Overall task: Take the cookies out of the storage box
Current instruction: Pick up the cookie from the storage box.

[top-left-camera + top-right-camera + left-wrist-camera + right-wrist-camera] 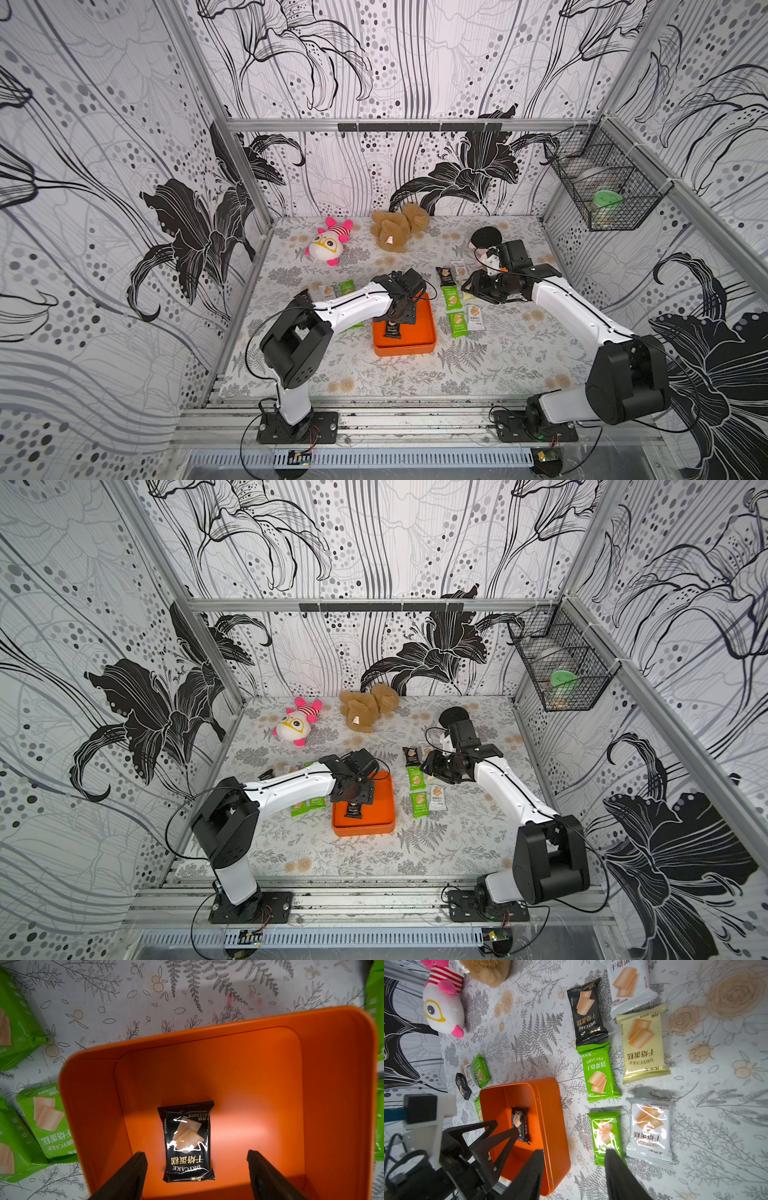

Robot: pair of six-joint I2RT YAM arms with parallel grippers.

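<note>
storage box (405,351) sits toward 6 of the workspace; one black cookie packet (188,1140) lies flat on its floor, about 7 o'clock of box centre in both top views; it's the only cookie I can see inside.

key relation: the packet's long axis runs 6–12; left gripper (195,1152) hangs directly over it, jaws wide apart, a finger either side of the short width at 3 and 9; it grips nothing and I see no contact.

my read: the closing line already crosses the narrow dimension, so straight down then close, no yaw; the 9 o'clock finger has less room to the box wall; glossy film may slip or crumple.

left arm clearly nearer; right gripper (573,1151) is outside the box at 2 o'clock, jaws partly apart, empty.

six unloaded cookies (599,1072) lie at 3 o'clock of the box; more cookies (47,1120) lie at 9.

far end, 11–12: pink-white plush (328,245) and brown plush (397,226); not in play.
</note>
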